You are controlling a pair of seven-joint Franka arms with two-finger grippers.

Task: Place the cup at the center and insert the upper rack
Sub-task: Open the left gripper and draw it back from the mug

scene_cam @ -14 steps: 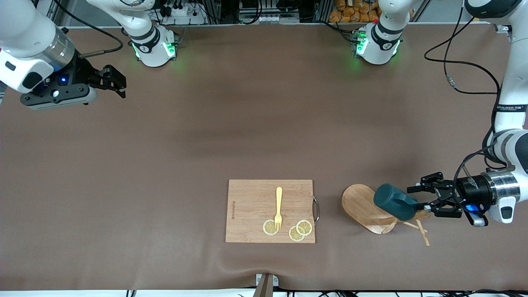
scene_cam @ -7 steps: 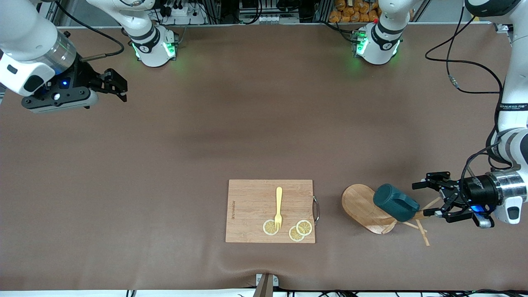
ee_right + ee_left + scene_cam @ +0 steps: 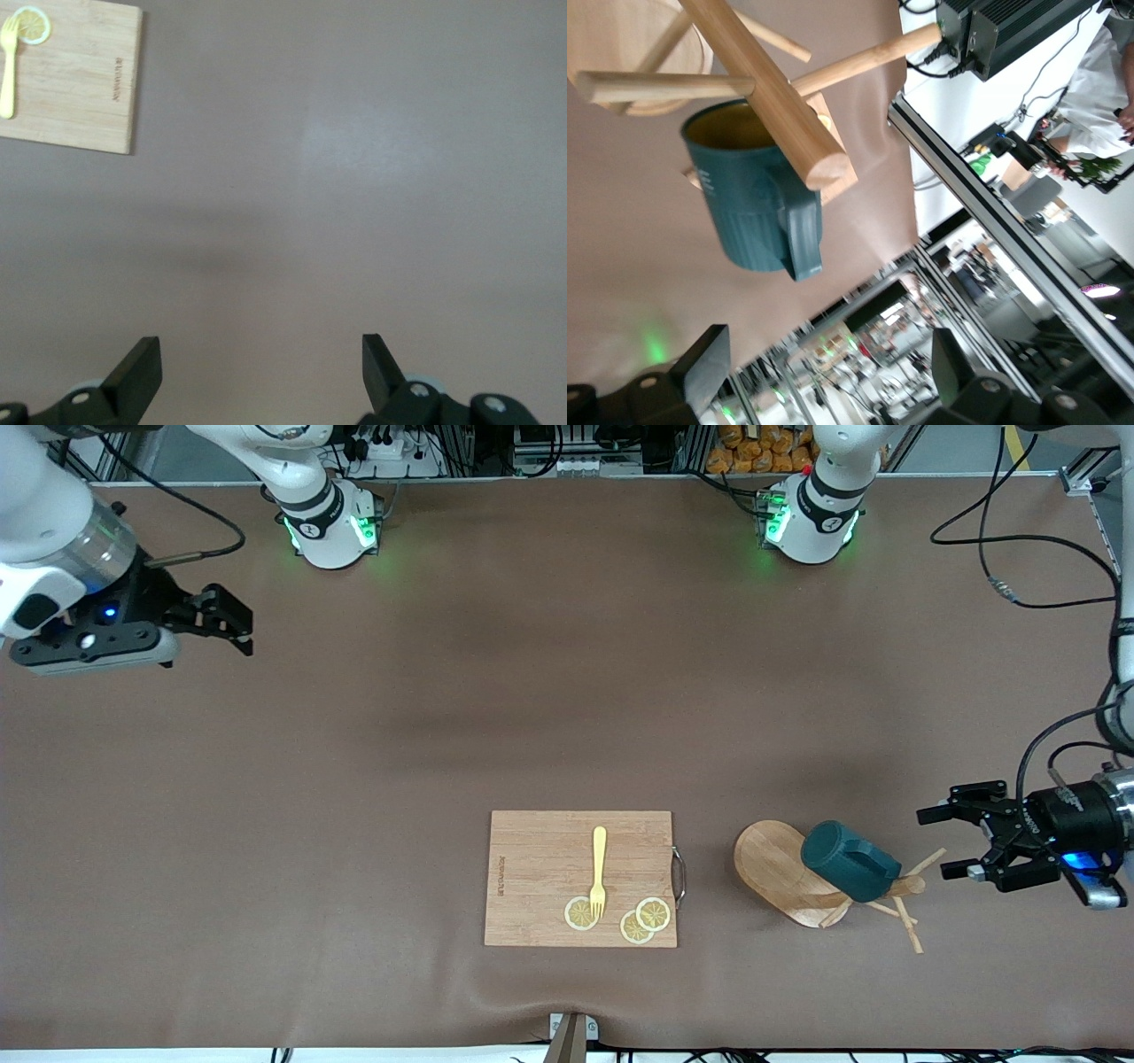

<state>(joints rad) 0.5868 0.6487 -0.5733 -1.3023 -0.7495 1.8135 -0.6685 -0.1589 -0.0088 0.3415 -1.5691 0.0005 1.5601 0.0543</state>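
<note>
The dark teal cup (image 3: 849, 861) hangs on an upper peg of the wooden mug tree (image 3: 772, 861). The tree stands upright, with its oval base flat on the table and its pegs (image 3: 905, 923) up in the air. My left gripper (image 3: 941, 843) is open and empty, a short way from the cup toward the left arm's end of the table. In the left wrist view the cup (image 3: 749, 204) shows its handle beside the tree's pole (image 3: 766, 88), ahead of the left gripper (image 3: 828, 372). My right gripper (image 3: 232, 622) is open and empty over bare table at the right arm's end.
A rectangular wooden cutting board (image 3: 580, 877) with a yellow fork (image 3: 599, 868) and lemon slices (image 3: 645, 919) lies beside the mug tree, toward the right arm's end. It also shows in the right wrist view (image 3: 75, 80). The brown mat (image 3: 532, 691) covers the table.
My left gripper has drawn back from the cup toward the left arm's end, open. The cup and tree stayed put. My right gripper has drifted toward the right arm's end.
</note>
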